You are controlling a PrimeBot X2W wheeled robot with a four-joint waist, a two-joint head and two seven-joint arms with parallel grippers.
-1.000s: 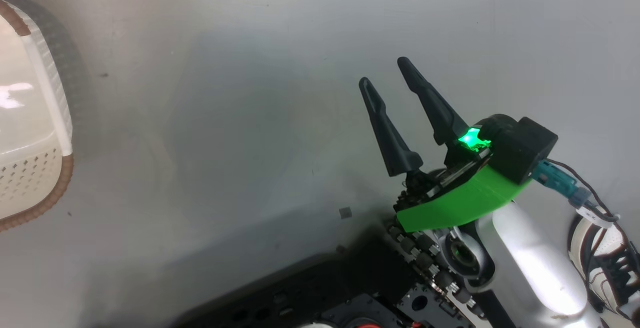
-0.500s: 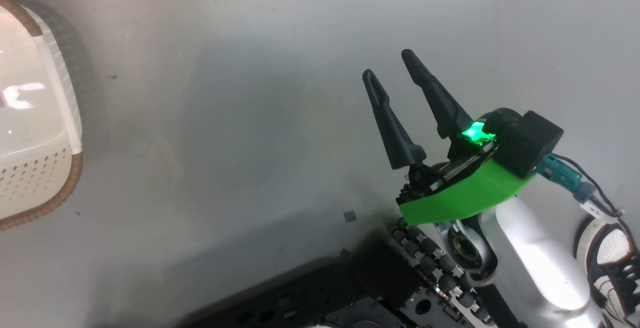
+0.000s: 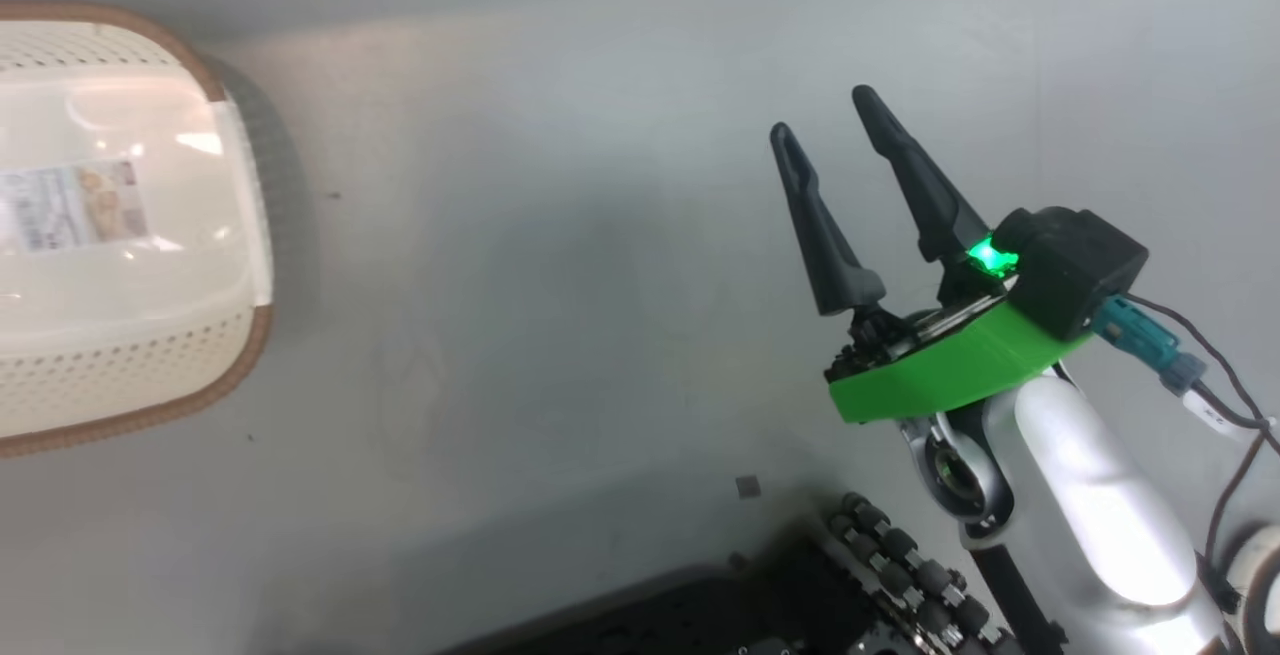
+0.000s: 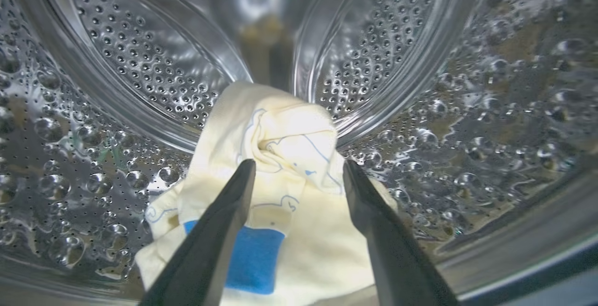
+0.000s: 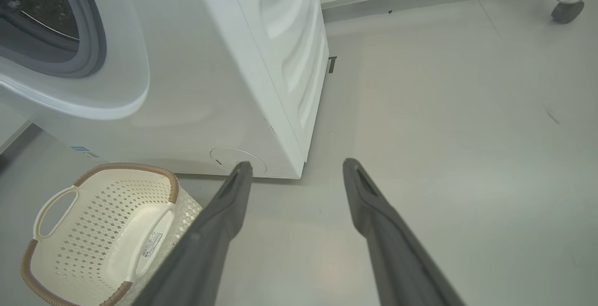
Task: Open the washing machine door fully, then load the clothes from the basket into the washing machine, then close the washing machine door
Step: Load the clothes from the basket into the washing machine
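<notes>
Clothes [image 4: 289, 138]: one small bundle of pale cream-yellow cloth with thin blue line drawings and one solid blue patch [image 4: 254, 259] low on the near side. It lies inside the washing machine [image 5: 210, 86], on the perforated steel drum [image 4: 140, 63], bunched up to a soft peak towards the back wall.

My left gripper [image 4: 299, 166] is in the drum with it. The jaws are spread wide, one finger on either side of the bundle, nothing pinched. Whether a finger brushes the cloth I cannot tell.

Left wrist view: drum and cloth, close up. Right wrist view: the outside of the machine, with its white front and side, the grey gasket [image 5: 88, 49] round the opening at top left, and the basket [image 5: 126, 168] upright on the grey floor [image 5: 444, 156] just before the machine's lower front. The basket is cream with perforated walls, a brown rim and white handles.

My right gripper [image 5: 297, 165] hangs over bare floor beside the machine's corner, jaws wide apart and holding nothing.

Head view: looks straight down into the basket at the left edge, showing the label [image 3: 75, 205] on its bare bottom. The right gripper is well apart from it, to the right, over the floor.
</notes>
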